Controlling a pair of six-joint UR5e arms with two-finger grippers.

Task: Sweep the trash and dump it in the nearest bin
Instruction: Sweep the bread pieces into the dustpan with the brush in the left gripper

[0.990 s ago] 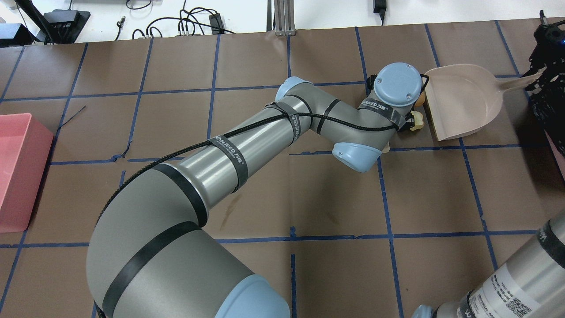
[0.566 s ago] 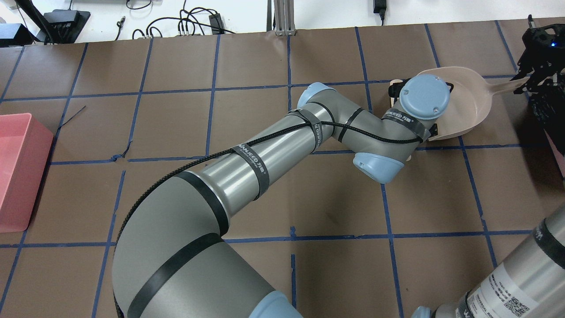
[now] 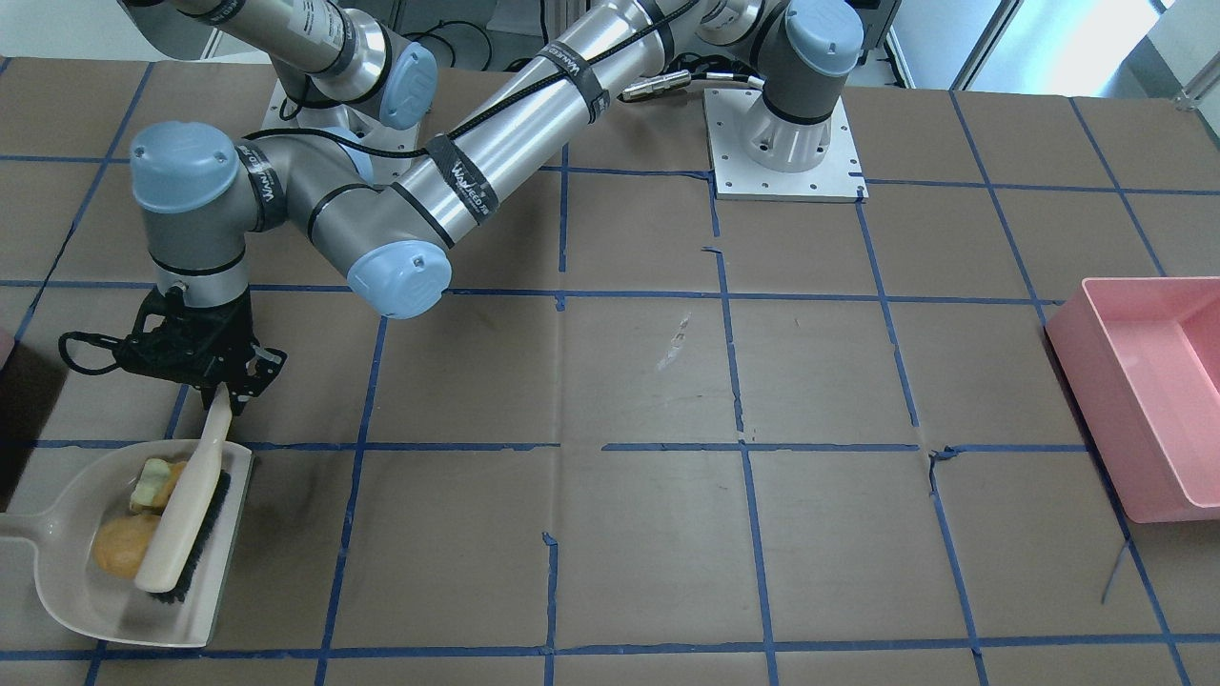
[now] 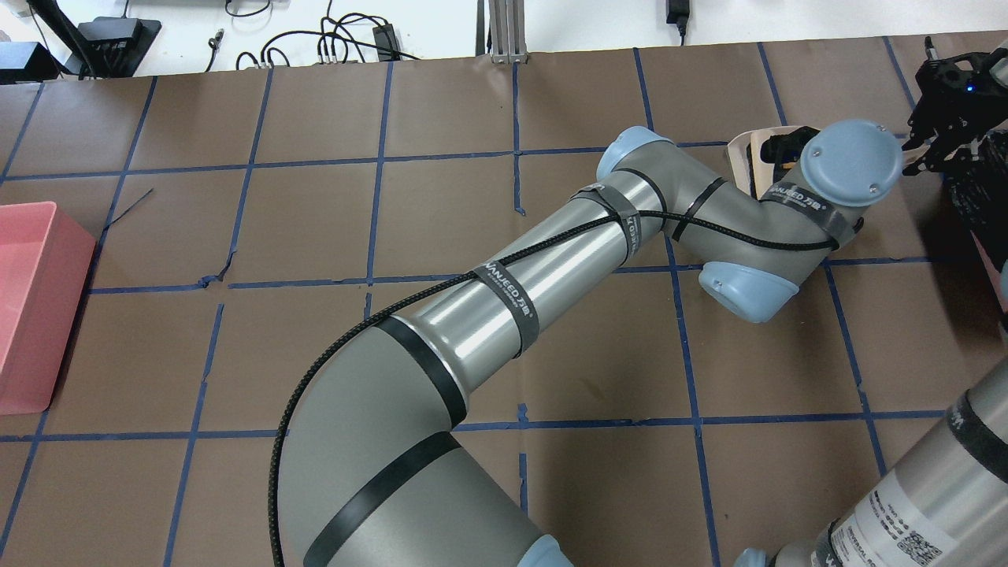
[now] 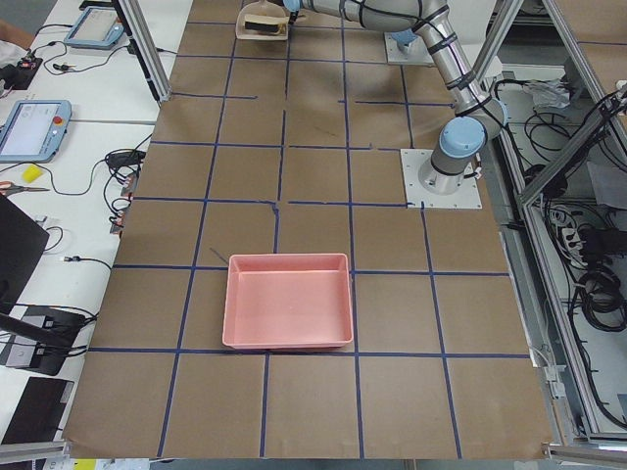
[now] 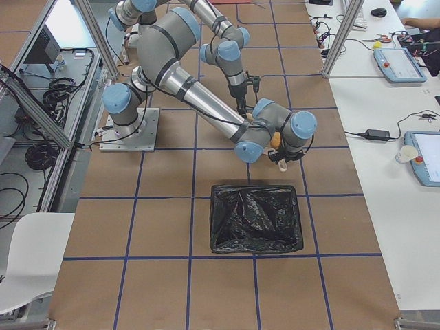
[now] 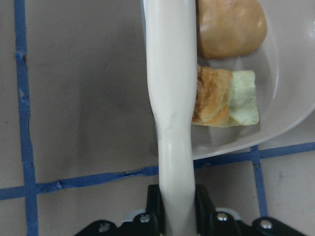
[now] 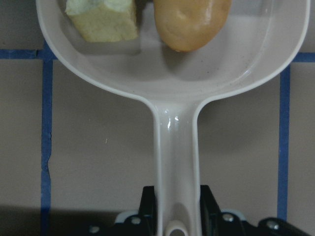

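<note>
The left gripper [image 7: 173, 220] is closed snugly on the brush [image 7: 170, 73] handle. The right gripper [image 8: 177, 209] likewise clamps the dustpan [image 8: 236, 64] handle. Inside the pan lie the tan lump [image 7: 229, 27], the orange-brown chunk [image 7: 210, 96] and the pale green piece [image 7: 244, 97], the last two seemingly touching. The bin [image 6: 256, 218] stands near.

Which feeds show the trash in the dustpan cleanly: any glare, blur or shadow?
Front-facing: sharp, trash evenly lit in the dustpan, dark shadow only at the left edge. Left wrist: slightly soft, brush splits the frame. Right wrist: small glare spot on the dustpan's handle, trash cropped at top. Overhead: left arm hides most of the dustpan.
</note>
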